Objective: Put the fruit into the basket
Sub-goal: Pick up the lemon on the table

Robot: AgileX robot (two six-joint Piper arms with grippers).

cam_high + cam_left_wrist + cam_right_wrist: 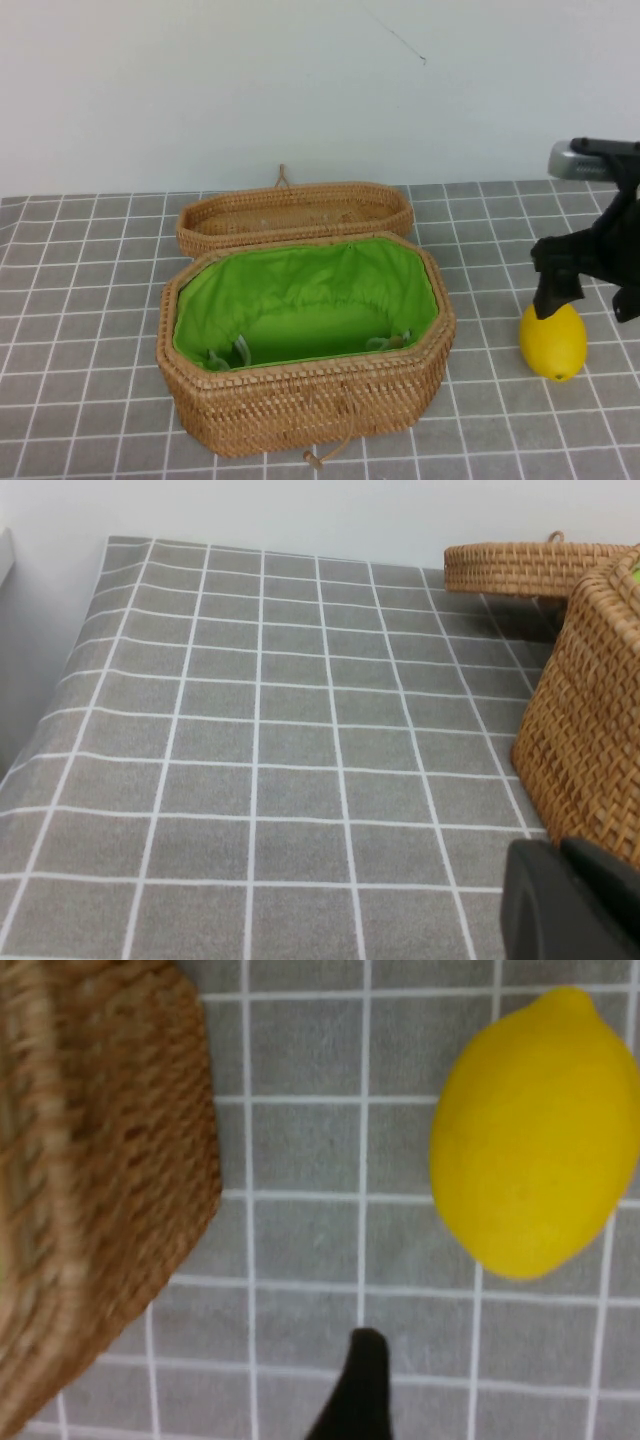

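Note:
The yellow lemon (553, 342) lies on the grey checked cloth, to the right of the basket (300, 395). The basket is tan woven rattan with a green lining (300, 300) and stands open and empty in the middle. My right gripper (590, 305) hangs open well above the table near the lemon, not touching it. In the right wrist view the lemon (535, 1130) lies ahead of one black finger (362, 1390), with the basket wall (100, 1190) beside it. My left gripper (565, 855) is shut and empty, raised to the left of the basket.
The shallow woven lid (295, 215) lies behind the basket, touching its far rim; it also shows in the left wrist view (530, 568). A cord toggle (318, 458) hangs at the basket's front. The white wall stands behind the table.

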